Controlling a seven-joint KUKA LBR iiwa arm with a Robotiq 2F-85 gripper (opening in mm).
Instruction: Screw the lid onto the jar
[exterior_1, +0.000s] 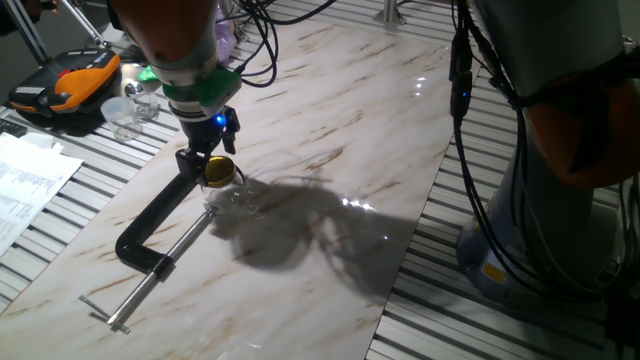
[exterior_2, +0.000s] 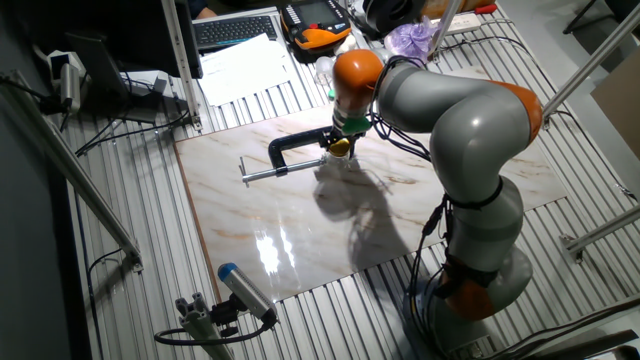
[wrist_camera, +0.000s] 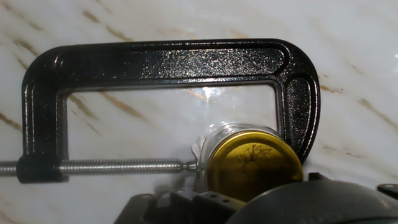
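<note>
The gold lid (wrist_camera: 252, 163) sits on the mouth of the small clear jar (wrist_camera: 214, 138). A black C-clamp (wrist_camera: 155, 62) grips the jar between its screw tip and its far jaw on the marble table (exterior_1: 330, 200). My gripper (exterior_1: 212, 152) hangs directly over the lid (exterior_1: 218, 171), very close to it. In the hand view only dark parts of the hand (wrist_camera: 261, 205) show along the bottom edge, overlapping the lid's near rim. The fingertips cannot be made out, so I cannot tell if they hold the lid. The other fixed view shows the hand (exterior_2: 343, 140) above the clamp (exterior_2: 295, 150).
The clamp's long screw handle (exterior_1: 150, 285) reaches toward the table's front left. Clear cups (exterior_1: 125, 112) and an orange-black case (exterior_1: 70, 82) lie on the slatted bench behind. Papers (exterior_1: 25, 185) lie at the left. The arm's base (exterior_2: 480, 280) stands to the right.
</note>
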